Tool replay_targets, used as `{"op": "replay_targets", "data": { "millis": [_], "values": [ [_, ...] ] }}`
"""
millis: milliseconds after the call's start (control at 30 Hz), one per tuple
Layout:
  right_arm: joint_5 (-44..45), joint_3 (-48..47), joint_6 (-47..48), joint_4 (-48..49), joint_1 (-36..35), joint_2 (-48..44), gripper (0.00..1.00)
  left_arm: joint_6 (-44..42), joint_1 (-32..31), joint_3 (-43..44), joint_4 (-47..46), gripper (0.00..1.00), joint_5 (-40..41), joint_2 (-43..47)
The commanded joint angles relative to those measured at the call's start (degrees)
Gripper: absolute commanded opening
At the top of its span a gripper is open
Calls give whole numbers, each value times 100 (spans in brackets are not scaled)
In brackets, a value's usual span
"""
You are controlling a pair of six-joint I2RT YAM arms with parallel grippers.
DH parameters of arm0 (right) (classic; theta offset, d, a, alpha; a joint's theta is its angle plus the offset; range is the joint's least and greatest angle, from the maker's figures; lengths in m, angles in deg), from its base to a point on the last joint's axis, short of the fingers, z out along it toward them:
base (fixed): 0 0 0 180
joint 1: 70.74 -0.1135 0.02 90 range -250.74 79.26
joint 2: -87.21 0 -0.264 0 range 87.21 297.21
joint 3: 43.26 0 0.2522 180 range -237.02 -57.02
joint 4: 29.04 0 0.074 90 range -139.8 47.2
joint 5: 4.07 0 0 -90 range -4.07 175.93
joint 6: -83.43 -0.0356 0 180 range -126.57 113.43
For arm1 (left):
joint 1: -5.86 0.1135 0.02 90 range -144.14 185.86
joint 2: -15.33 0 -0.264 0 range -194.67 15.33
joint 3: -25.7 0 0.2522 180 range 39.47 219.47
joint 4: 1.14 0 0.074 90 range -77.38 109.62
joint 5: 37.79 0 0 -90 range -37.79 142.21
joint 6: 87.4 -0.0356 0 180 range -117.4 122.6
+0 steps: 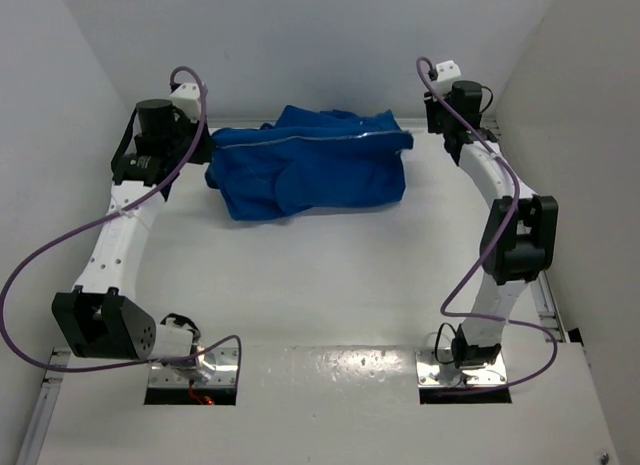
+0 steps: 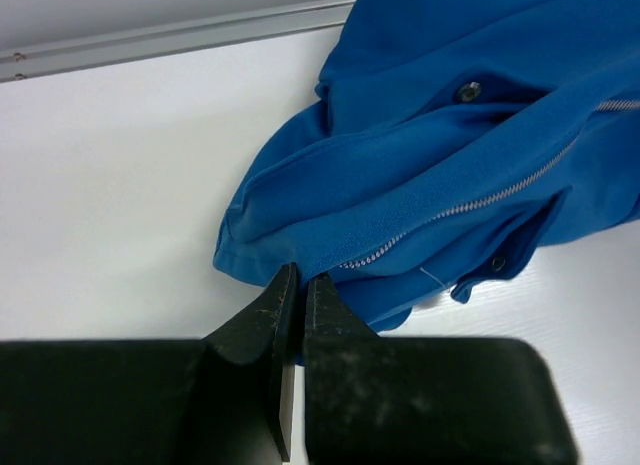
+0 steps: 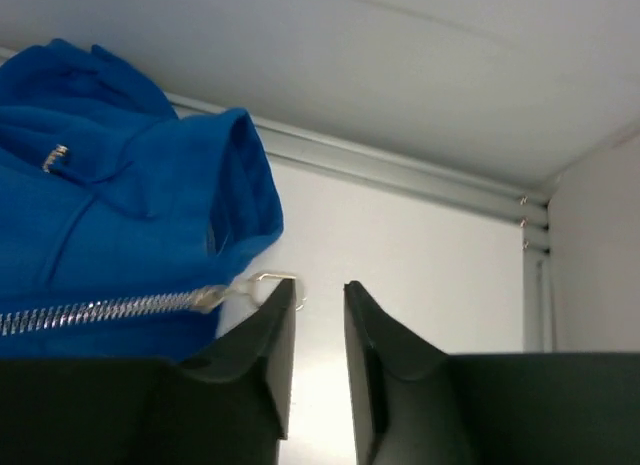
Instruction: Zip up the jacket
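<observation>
The royal-blue jacket (image 1: 310, 170) lies crumpled at the back middle of the table, its pale zipper line (image 1: 320, 137) running along its far edge. My left gripper (image 1: 205, 150) is at the jacket's left end. In the left wrist view the left gripper (image 2: 298, 277) is shut, pinching the blue hem (image 2: 330, 285) just below the end of the zipper teeth (image 2: 480, 200). My right gripper (image 1: 436, 133) is at the jacket's right end. In the right wrist view the right gripper (image 3: 320, 290) is open and empty. The silver zipper pull (image 3: 262, 278) is in the air beside its left fingertip, by the collar (image 3: 240, 185).
White walls close in the table at the back and on both sides. A metal rail (image 3: 400, 170) runs along the foot of the back wall, also seen in the left wrist view (image 2: 180, 35). Purple cables (image 1: 60, 245) loop off both arms.
</observation>
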Motion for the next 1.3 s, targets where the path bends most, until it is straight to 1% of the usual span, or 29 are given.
{"op": "replay_targets", "data": {
  "millis": [0,33,67,100,133,167,200,300,400,467,567,600,667,700,800,833,900,933,967,1000,1033,1067,1167,1200,1267],
  "values": [
    [-132,-129,-173,-77,197,-418,32,55,230,66,-582,0,-173,22],
    [-141,-129,-173,-77,180,-436,37,55,231,135,-582,0,-271,-39],
    [-324,-173,-182,-95,197,-453,48,55,231,188,-530,0,-272,-101],
    [-386,-173,-182,-95,189,-540,54,55,231,250,-529,7,-359,-162],
    [-552,-164,-182,-95,198,-559,61,55,231,459,-399,38,-447,-328],
    [-798,-156,-217,-95,363,-646,69,55,231,592,-311,60,-517,-417],
    [-1009,-129,-226,-269,443,-716,72,55,283,871,-118,99,-518,-566],
    [-1177,-173,-270,-385,523,-875,78,55,284,1137,24,100,-570,-672],
    [-1397,-112,-340,-578,672,-1059,80,108,389,1199,164,100,-281,-673],
    [-1616,-15,-358,-736,839,-1270,84,195,599,1339,366,100,-228,-673],
    [-2046,405,-306,-973,1032,-1630,96,318,784,1489,849,100,-123,-673],
    [-2109,485,-314,-1096,1128,-1831,99,319,785,1559,964,100,17,-725],
    [-2355,626,-340,-1332,1322,-2034,99,371,951,1560,1298,100,18,-725],
    [-2390,862,-367,-1395,1384,-2079,99,372,1004,1499,1368,100,18,-725],
    [-2558,1354,-297,-1729,1603,-2404,99,373,1267,946,1369,100,-34,-436],
    [-2627,1591,-270,-1782,1743,-2631,99,372,1320,553,1256,100,-34,-244],
    [-2646,1960,-157,-1984,1806,-2773,99,311,1487,138,1097,100,-34,-58],
    [-2707,2241,-147,-2046,1971,-2991,99,249,1592,-203,1036,100,-34,73],
    [-2733,2383,-130,-2064,2025,-3063,99,249,1645,-346,965,100,-34,74],
    [-2742,2750,-103,-2072,2078,-3185,100,188,1646,-478,965,100,-34,161],
    [-2821,2867,-86,-2125,2279,-3291,100,187,1733,-592,904,100,-87,162],
    [-2856,3233,-103,-2117,2342,-3318,100,187,1803,-802,842,100,-87,232],
    [-2962,3491,-94,-2125,2718,-3538,100,135,1909,-1242,606,100,-157,364],
    [-3014,3709,-68,-2090,2755,-3573,100,65,1910,-1331,552,100,-157,451],
    [-3024,3834,-16,-2081,2921,-3608,100,3,1970,-1463,473,100,-157,531]
  ]
}}
